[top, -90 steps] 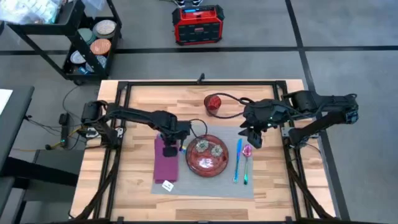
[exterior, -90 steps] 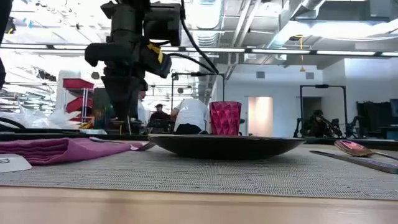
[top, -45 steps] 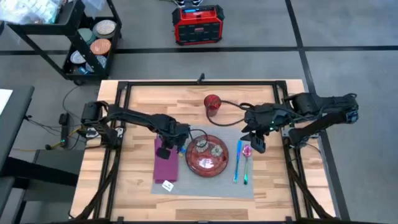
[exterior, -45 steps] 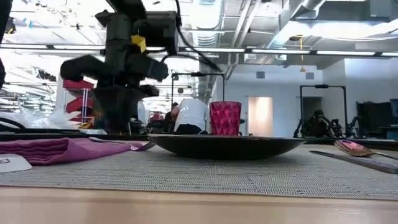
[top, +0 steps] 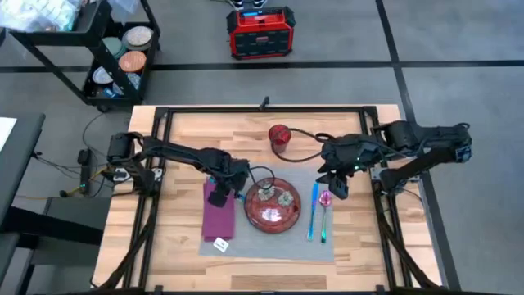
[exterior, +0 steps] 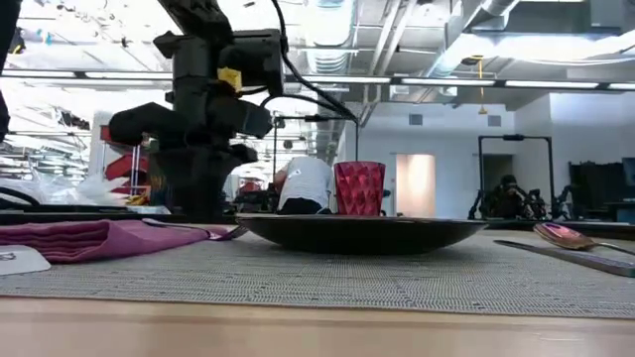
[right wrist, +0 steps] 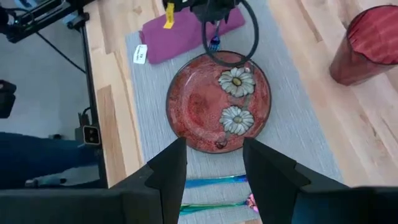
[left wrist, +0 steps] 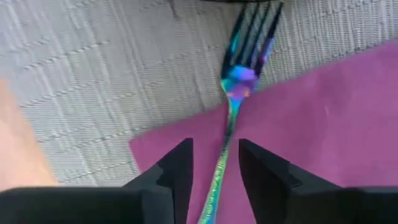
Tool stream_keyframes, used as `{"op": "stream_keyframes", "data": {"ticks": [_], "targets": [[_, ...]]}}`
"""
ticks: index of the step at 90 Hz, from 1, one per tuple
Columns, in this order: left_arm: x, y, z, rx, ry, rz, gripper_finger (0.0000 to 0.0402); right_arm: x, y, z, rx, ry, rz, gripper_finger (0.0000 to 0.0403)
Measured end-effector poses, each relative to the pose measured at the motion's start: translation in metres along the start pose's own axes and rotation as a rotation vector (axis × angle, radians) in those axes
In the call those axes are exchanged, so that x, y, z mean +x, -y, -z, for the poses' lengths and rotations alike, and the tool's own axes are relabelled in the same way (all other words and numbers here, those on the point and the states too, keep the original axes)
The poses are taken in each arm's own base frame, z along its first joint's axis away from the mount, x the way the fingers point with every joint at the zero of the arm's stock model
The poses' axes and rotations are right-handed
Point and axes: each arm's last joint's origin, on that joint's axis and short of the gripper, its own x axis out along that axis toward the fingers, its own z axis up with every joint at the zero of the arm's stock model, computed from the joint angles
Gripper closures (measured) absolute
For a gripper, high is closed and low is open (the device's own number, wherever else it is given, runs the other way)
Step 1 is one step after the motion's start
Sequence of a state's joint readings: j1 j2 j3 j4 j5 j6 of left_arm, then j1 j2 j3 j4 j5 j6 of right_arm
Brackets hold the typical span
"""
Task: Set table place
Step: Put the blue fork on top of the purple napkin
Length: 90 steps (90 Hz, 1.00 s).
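- Left gripper (top: 218,197) hangs over the far end of the magenta napkin (top: 219,215), its fingers (left wrist: 177,171) parted on either side of the iridescent fork (left wrist: 231,106) without touching it; the fork lies with its handle on the napkin and its tines out on the grey placemat (top: 282,243).
- Right gripper (top: 338,187) hovers high above the table, well clear of the spoon (top: 325,206), its fingers spread and empty.
- Placemat sits at the table's (top: 184,254) centre; on it, a red plate (top: 273,206) painted with two white daisies, the napkin at its 9 o'clock, a knife (top: 313,211) and the spoon at its 3 o'clock.
- Red faceted cup (top: 280,136) stands on bare planks at the plate's 12 o'clock.
- White tag (top: 220,244) lies at the napkin's near end; its print is too small to read.
- Off the table, a red-and-black box (top: 260,33) rests on the grey floor at 12 o'clock, and a black shelf cart (top: 106,57) holding stacked dishes stands at 10 o'clock.
- Low view takes in a bright workshop beyond the table, with a seated person (exterior: 306,185) in a white top.
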State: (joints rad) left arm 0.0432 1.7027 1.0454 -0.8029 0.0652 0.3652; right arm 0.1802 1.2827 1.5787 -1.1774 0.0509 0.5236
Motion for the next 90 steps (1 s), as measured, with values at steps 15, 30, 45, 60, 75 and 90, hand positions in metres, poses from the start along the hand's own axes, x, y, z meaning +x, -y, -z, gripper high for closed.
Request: {"op": "stream_keyframes", "data": {"ticks": [15, 30, 45, 60, 75, 90], "targets": [[0.002, 0.003, -0.002, 0.037, 0.017, -0.003, 0.0289, 0.0, 0.001, 0.0, 0.002, 0.007, 0.012, 0.0257], [0.002, 0.001, -0.005, 0.069, 0.045, -0.018, 0.0295, 0.0, 0.002, -0.001, 0.005, 0.013, 0.024, 0.0257], [0.006, 0.002, -0.001, 0.097, 0.039, -0.011, 0.0305, 0.0, 0.002, -0.001, 0.005, 0.011, 0.025, 0.0257], [0.016, 0.005, 0.009, 0.094, 0.006, 0.003, 0.0309, 0.0, 0.003, 0.001, 0.011, -0.005, 0.034, 0.0257], [0.015, 0.004, 0.007, 0.089, 0.014, -0.008, 0.031, 0.0, 0.003, 0.0, 0.017, -0.002, 0.035, 0.0257], [0.011, 0.003, 0.002, 0.095, 0.026, -0.022, 0.0332, 0.0, 0.005, -0.001, 0.043, 0.001, 0.042, 0.0257]]}}
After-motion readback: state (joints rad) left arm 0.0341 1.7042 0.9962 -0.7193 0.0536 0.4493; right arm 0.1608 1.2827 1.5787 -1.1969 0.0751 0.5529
